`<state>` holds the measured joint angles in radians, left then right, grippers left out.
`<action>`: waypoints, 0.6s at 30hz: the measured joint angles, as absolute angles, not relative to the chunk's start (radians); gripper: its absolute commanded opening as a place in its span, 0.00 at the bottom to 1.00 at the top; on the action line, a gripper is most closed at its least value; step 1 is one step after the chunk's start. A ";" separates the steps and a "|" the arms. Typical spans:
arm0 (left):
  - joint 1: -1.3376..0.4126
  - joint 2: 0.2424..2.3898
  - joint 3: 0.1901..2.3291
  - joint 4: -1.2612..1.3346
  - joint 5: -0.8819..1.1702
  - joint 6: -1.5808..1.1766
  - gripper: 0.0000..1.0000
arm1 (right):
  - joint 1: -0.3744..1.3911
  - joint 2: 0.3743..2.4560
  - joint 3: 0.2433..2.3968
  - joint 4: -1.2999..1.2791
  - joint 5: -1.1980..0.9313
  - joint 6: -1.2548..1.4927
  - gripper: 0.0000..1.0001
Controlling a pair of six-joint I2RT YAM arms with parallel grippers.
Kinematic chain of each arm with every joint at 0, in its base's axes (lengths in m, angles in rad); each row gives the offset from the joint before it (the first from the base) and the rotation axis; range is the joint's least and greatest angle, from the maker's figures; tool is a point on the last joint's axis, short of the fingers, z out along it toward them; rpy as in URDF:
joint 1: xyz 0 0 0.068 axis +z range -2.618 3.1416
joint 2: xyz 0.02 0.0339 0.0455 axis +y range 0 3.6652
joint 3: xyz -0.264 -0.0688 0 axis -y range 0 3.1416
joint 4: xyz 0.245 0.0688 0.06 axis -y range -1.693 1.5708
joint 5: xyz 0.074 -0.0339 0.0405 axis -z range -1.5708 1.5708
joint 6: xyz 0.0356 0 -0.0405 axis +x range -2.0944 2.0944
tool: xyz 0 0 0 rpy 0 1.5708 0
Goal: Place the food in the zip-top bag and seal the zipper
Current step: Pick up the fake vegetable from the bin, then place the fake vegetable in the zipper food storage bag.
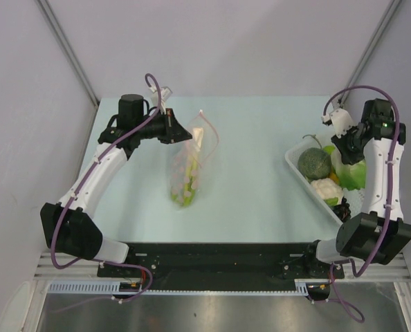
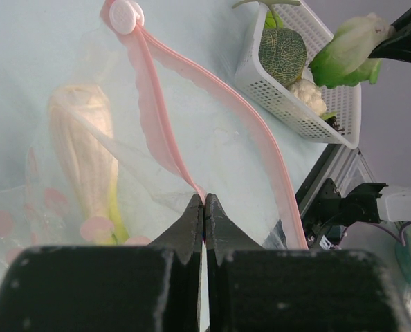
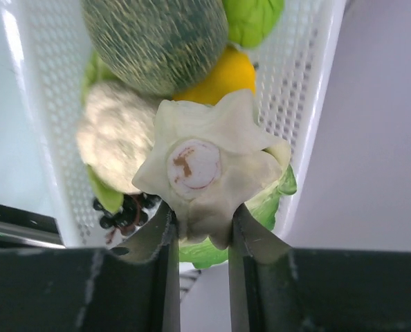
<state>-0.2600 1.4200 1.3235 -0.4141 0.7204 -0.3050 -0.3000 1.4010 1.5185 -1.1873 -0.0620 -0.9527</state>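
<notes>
Your left pincer (image 2: 204,205) is clenched on the pink zipper strip (image 2: 165,131), and the zip-top bag (image 1: 188,166) has its mouth gaping near the middle of the worktop (image 1: 254,138), a long white-green leek (image 2: 88,138) inside. At the right edge, your right pincer (image 3: 202,213) grips a pale white-green piece (image 3: 209,166) above the white basket (image 3: 36,104). In it sit the melon (image 3: 157,34), cauliflower (image 3: 112,135), orange fruit (image 3: 226,72) and grapes (image 3: 126,211).

Pale mint-green worktop (image 1: 261,180), evenly lit. Plain grey walls (image 1: 226,41) far, left and right, slanted metal struts (image 1: 67,48) in far corners. Brushed steel sheet (image 1: 212,315) along near edge.
</notes>
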 measured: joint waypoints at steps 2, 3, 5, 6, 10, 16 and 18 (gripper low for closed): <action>-0.260 1.420 1.324 -0.414 0.720 -0.305 0.00 | -0.281 1.405 1.551 -1.198 -0.107 -0.927 0.00; -0.260 1.420 1.324 -0.414 0.720 -0.305 0.00 | -0.279 1.412 1.570 -1.204 -0.127 -0.907 0.00; -0.260 1.420 1.324 -0.414 0.720 -0.305 0.00 | -0.277 1.432 1.647 -1.216 -0.180 -0.857 0.00; -0.260 1.420 1.324 -0.414 0.720 -0.305 0.00 | -0.274 1.445 1.700 -1.218 -0.217 -0.825 0.00; -0.260 1.420 1.323 -0.413 0.719 -0.305 0.00 | -0.234 1.474 1.922 -1.182 -0.396 -0.650 0.00; -0.260 1.419 1.319 -0.408 0.719 -0.306 0.00 | -0.038 1.431 1.980 -0.894 -0.669 -0.262 0.00; -0.260 1.418 1.311 -0.397 0.720 -0.307 0.00 | 0.019 1.398 1.904 -0.704 -0.733 -0.063 0.00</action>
